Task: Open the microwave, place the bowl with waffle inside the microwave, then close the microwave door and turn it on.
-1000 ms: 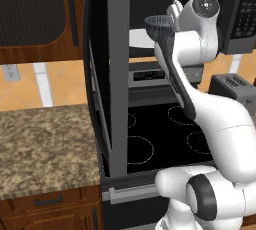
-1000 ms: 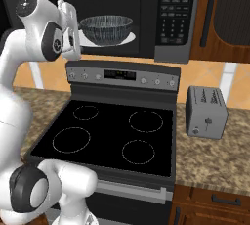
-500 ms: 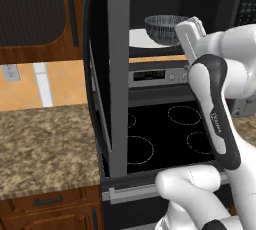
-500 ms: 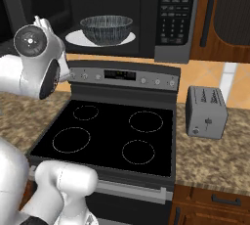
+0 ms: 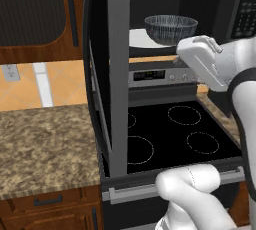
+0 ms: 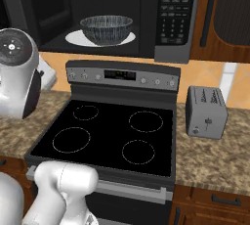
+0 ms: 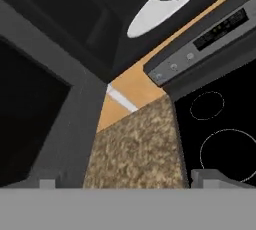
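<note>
A: Where does the bowl point(image 6: 106, 29) sit?

B: On the white turntable plate point(image 6: 73, 38) inside the microwave point(image 6: 146, 18); the waffle cannot be made out. The hand point(image 7: 127, 180) is empty, its finger tips spread wide apart, looking down at the counter point(image 7: 135, 149) beside the stove point(image 6: 112, 131).

A: So placing is done?

B: It looks so. The microwave door point(image 5: 112, 74) stands wide open, so closing seems next: the arm must get behind its outer face and push it shut, then press the button panel point(image 6: 176, 13).

base views flank stove point(image 6: 112, 131) from the front, hand view tilted, close above counter point(image 7: 135, 149)
</note>
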Robot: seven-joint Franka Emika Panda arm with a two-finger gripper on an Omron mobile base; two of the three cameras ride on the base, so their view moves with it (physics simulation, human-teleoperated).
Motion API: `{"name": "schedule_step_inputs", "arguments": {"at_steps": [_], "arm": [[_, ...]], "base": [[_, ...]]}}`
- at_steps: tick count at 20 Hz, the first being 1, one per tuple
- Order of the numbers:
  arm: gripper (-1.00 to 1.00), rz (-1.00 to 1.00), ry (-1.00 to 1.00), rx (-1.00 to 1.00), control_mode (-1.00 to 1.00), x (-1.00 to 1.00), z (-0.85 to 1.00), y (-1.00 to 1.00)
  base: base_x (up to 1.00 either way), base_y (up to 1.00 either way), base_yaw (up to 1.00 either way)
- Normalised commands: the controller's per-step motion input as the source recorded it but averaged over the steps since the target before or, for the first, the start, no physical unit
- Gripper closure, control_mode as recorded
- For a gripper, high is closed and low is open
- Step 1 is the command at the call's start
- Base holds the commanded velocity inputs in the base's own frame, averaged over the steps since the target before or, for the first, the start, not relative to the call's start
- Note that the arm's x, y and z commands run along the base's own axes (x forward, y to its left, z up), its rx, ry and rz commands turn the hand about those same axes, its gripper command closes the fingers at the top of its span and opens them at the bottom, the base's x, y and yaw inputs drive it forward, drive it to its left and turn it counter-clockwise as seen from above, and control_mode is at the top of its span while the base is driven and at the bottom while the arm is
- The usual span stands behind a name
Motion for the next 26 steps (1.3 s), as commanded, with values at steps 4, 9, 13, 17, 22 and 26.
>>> {"name": "schedule_step_inputs", "arguments": {"at_steps": [4,9,13,17,22,26], "arm": [[-1.00,0.52,-0.41,-0.95,-1.00,-0.77,0.22,0.00],[-1.00,0.55,-0.32,-0.92,-1.00,-0.67,0.02,0.00],[-1.00,0.49,-0.37,-0.88,-1.00,-0.87,-0.04,0.02],[-1.00,0.43,-0.39,-0.89,-1.00,-0.92,-0.45,0.16],[-1.00,0.33,-0.47,-0.69,-1.00,-0.50,-0.23,0.55],[-1.00,0.10,-0.23,-0.52,-1.00,-0.25,-0.36,0.98]], "base": [[0.00,0.00,0.00],[0.00,0.00,0.00],[0.00,0.00,0.00],[0.00,0.00,0.00],[0.00,0.00,0.00],[0.00,0.00,0.00]]}}
